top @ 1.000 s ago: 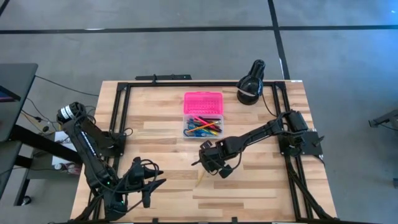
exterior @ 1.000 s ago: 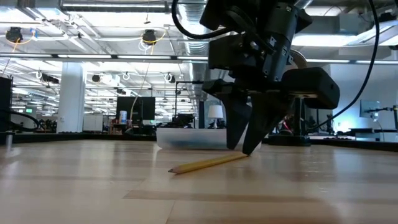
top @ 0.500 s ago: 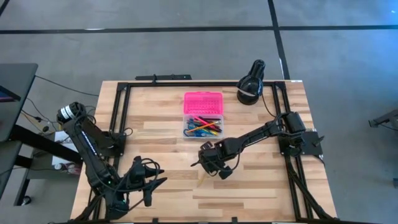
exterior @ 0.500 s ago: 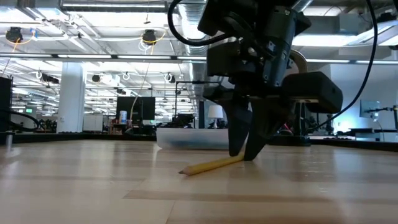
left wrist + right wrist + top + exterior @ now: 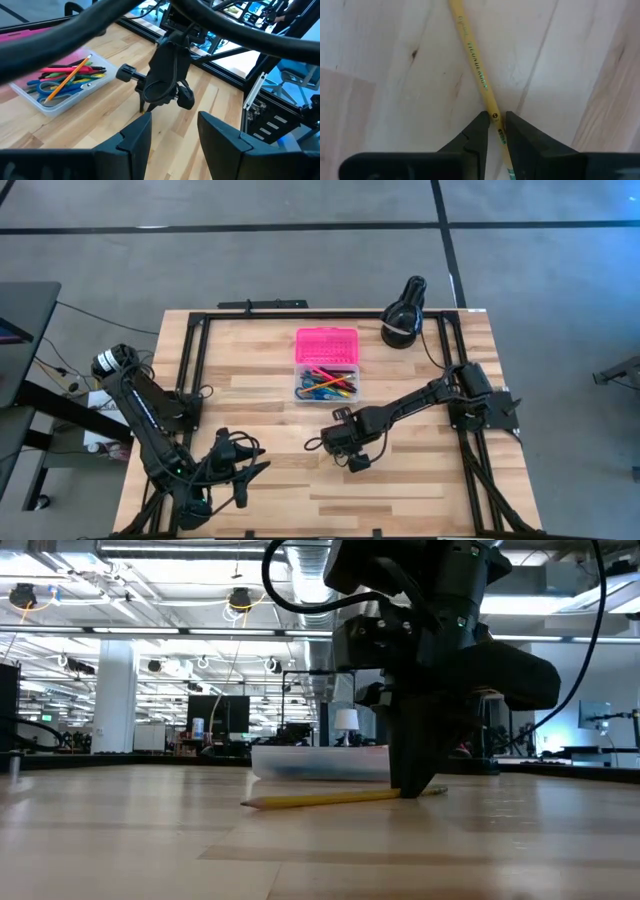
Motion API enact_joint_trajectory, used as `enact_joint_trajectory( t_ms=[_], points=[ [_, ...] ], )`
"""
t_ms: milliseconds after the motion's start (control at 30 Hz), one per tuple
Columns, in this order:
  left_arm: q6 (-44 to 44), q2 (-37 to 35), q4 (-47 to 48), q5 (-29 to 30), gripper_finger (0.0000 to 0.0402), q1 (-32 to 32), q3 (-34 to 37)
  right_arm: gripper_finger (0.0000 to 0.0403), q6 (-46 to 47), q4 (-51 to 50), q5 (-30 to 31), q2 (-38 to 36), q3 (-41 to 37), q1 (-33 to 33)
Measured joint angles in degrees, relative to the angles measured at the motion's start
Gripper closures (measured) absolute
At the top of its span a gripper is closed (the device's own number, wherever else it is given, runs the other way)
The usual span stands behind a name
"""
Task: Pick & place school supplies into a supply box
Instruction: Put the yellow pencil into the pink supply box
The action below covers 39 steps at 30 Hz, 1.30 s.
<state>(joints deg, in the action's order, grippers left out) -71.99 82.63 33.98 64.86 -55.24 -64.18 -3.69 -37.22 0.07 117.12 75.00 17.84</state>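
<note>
The wooden table (image 5: 420,480) is carrying the supply box (image 5: 326,365) toward its far middle, lying open with its pink lid (image 5: 326,344) folded back flat and its clear base (image 5: 327,385) facing up beside it. The base is holding a loose heap of school supplies (image 5: 328,383): red, blue, green and orange pens and pencils, with blue-handled scissors (image 5: 54,90) showing among them in the left wrist view. A black round device (image 5: 404,314) is sitting at the far right corner. Nearer the front of the table, well apart from the box, a yellow pencil (image 5: 335,798) is lying flat on the wood. The right gripper (image 5: 494,131) is pointing straight down onto it, its fingers drawn narrow and pinching the pencil near one end, tips right at the tabletop. The left gripper (image 5: 174,137) is waiting at the front left corner of the table, its fingers standing apart and holding nothing.
</note>
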Motion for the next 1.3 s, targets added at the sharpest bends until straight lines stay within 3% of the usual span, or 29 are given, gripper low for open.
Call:
enact_joint_trajectory(
  t_ms=[600,1300],
  points=[
    [1.6,0.0,1.6,-1.9,0.0248,0.0,0.0,0.0343,32.2,-6.6,-3.6,0.3,3.8,0.4],
    [3.9,0.0,3.2,-5.0,0.0248,0.0,0.0,0.0343,17.2,-1.4,-3.8,0.4,3.8,-1.1]
  ],
)
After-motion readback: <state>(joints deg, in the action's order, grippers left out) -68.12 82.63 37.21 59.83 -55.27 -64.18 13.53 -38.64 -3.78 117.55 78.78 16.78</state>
